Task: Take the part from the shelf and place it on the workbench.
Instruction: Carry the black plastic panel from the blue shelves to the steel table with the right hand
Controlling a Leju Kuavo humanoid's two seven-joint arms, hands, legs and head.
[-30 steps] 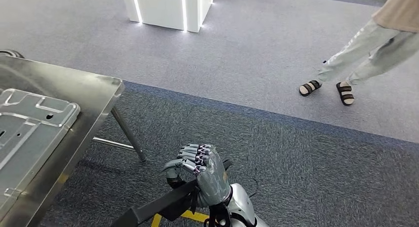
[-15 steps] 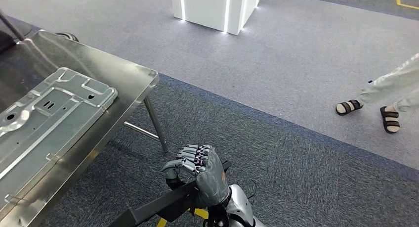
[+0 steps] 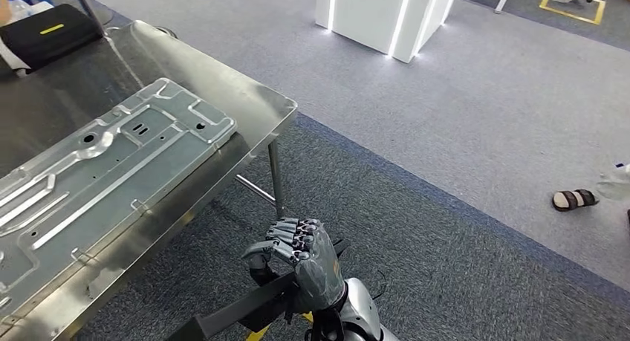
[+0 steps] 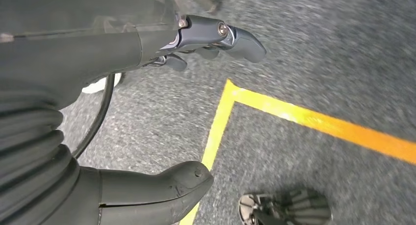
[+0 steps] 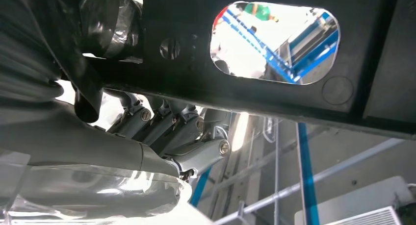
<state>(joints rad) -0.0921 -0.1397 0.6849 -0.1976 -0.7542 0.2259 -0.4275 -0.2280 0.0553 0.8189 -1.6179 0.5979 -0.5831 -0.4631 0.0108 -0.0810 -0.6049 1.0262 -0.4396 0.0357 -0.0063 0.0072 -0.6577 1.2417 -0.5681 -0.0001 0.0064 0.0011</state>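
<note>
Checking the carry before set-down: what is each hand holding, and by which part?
The right hand grips a dark flat part at its upper edge. The left hand holds nothing.
</note>
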